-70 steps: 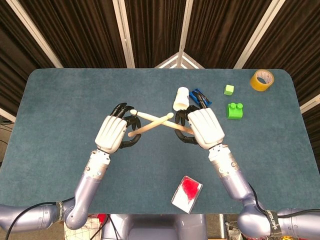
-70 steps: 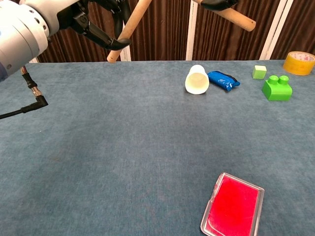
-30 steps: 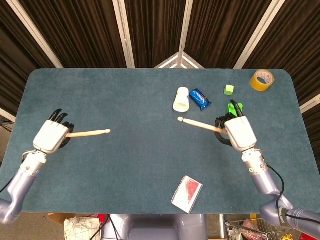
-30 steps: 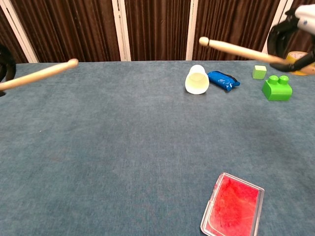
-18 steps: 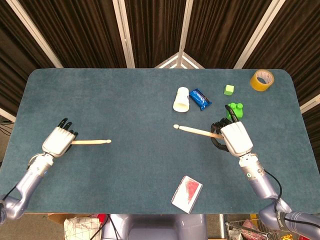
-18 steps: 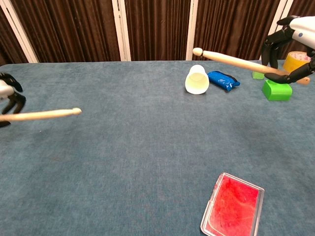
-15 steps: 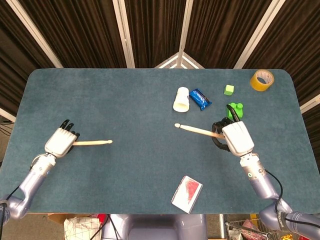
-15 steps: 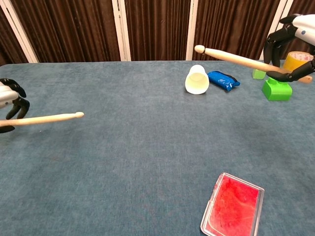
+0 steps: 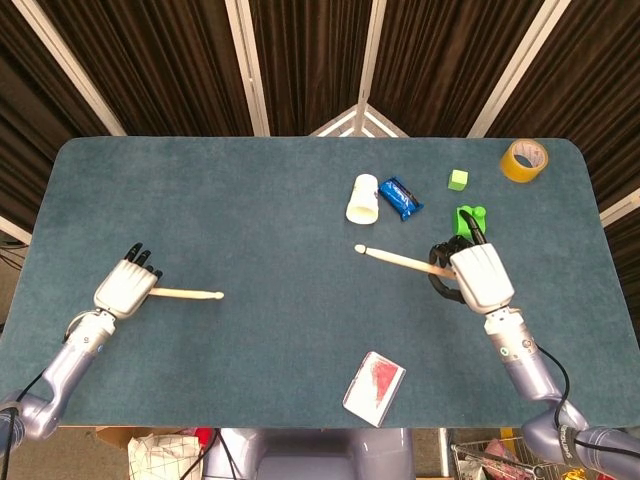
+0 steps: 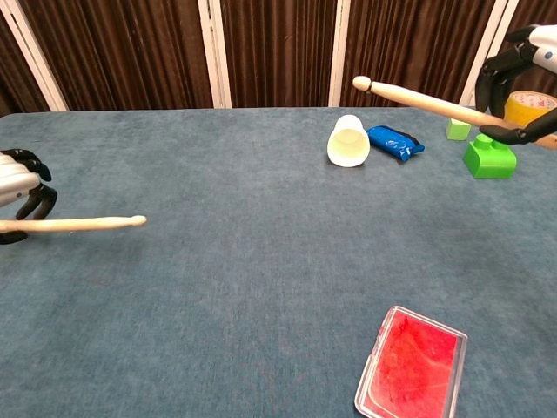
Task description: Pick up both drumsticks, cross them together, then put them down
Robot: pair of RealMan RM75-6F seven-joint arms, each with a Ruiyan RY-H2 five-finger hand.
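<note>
— What do we see at the left hand now?

— Its fingers are curled around the butt of the left drumstick, whose tip points away from the palm toward the table's middle. In the chest view the same hand sits at the frame's edge with the stick running level, low over the blue table. We cannot tell whether the stick touches the cloth. Compared with half a second ago, this hand has sunk a little toward the robot and the stick has flattened out.

— And the right hand?

— It grips the end of the right drumstick, held well above the table, tip slanting up and inward from the hand. The hand has drifted slightly outward since the earlier frame (a small shift only). The sticks were crossed about two seconds ago; now they are well apart.

— What lies beyond the right hand?

— Just beyond its fingers sits the green brick, then a small green cube and a tape roll farther out. Past the stick's tip lie a white cup on its side and, just beside it, a blue packet. Nearer the robot, a clear case with red inside.
</note>
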